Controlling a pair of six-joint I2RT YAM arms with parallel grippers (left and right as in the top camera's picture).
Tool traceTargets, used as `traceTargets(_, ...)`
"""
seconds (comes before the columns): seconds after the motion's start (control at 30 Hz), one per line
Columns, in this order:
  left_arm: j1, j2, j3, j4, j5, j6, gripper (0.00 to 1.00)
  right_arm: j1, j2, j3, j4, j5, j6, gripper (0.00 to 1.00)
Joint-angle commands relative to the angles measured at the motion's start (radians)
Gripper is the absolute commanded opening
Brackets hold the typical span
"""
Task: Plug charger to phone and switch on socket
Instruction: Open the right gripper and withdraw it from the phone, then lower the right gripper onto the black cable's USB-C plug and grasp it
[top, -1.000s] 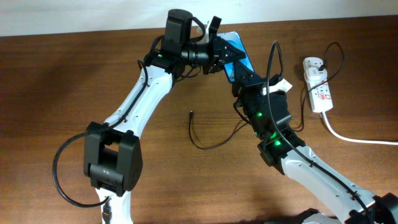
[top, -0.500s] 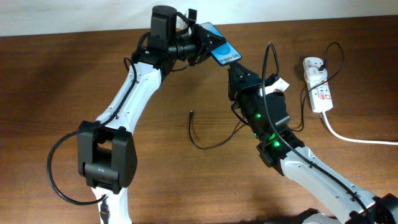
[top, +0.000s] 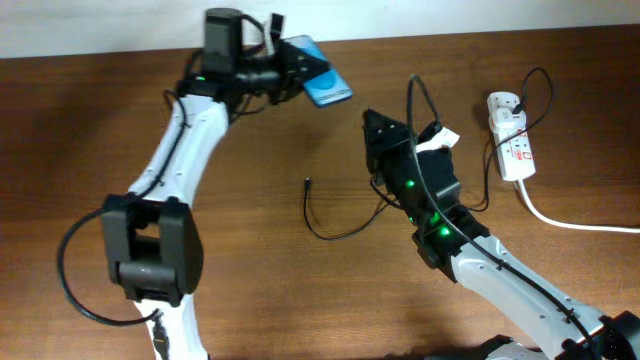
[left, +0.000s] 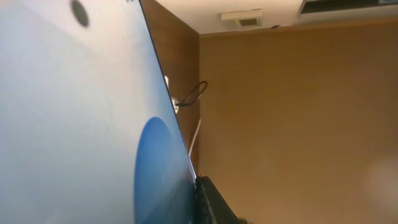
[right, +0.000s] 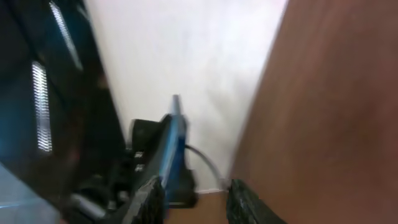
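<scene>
My left gripper (top: 293, 70) is shut on the phone (top: 326, 84) and holds it in the air over the table's far edge, blue screen tilted. In the left wrist view the phone (left: 81, 118) fills the left half, with one dark finger (left: 210, 200) against its edge. My right gripper (top: 376, 128) stands open with nothing in it, to the right of the phone and apart from it. Between its fingers (right: 149, 200) the right wrist view shows the phone (right: 173, 146) edge-on, farther off. The charger (top: 330, 232) lies loose on the table, its tip (top: 307, 183) free. The socket (top: 510, 135) lies at the far right.
A thick white cord (top: 570, 224) runs from the socket off the right side. A black cable loops above the socket (top: 540, 85). A pale wall borders the table's far edge (top: 450, 20). My right arm (top: 440, 215) lies over part of the charger's cable.
The left arm has carried the phone left and back, away from the right gripper. The right gripper has opened and no longer touches the phone.
</scene>
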Motion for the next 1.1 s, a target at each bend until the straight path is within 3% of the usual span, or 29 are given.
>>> traceTargets(0.0, 0.067, -0.004, 0.015, -0.06, 0.168, 0.164, 0.0, 0.003, -0.004, -0.003, -0.068, -0.109, -0.224, 0.36)
traceTargets(0.13, 0.143, -0.004, 0.014, -0.126, 0.299, 0.244, 0.0, 0.003, -0.004, -0.003, -0.196, -0.193, -0.41, 0.36)
traceTargets(0.33, 0.23, -0.004, 0.014, -0.133, 0.477, 0.267, 0.0, 0.003, -0.004, -0.003, -0.374, -0.371, -0.679, 0.41)
traceTargets(0.57, 0.296, -0.004, 0.014, -0.133, 0.581, 0.292, 0.0, 0.003, -0.004, 0.028, -0.446, -0.499, -0.793, 0.34)
traceTargets(0.67, 0.304, -0.004, 0.014, -0.133, 0.581, 0.292, 0.0, 0.003, -0.004, 0.121, -0.608, -0.49, -0.863, 0.35)
traceTargets(0.8, 0.304, -0.004, 0.014, -0.133, 0.581, 0.307, 0.0, 0.005, -0.001, 0.359, -0.972, -0.373, -0.99, 0.4)
traceTargets(1.07, 0.304, -0.004, 0.014, -0.133, 0.581, 0.307, 0.0, 0.005, 0.14, 0.614, -1.211, -0.344, -1.062, 0.41)
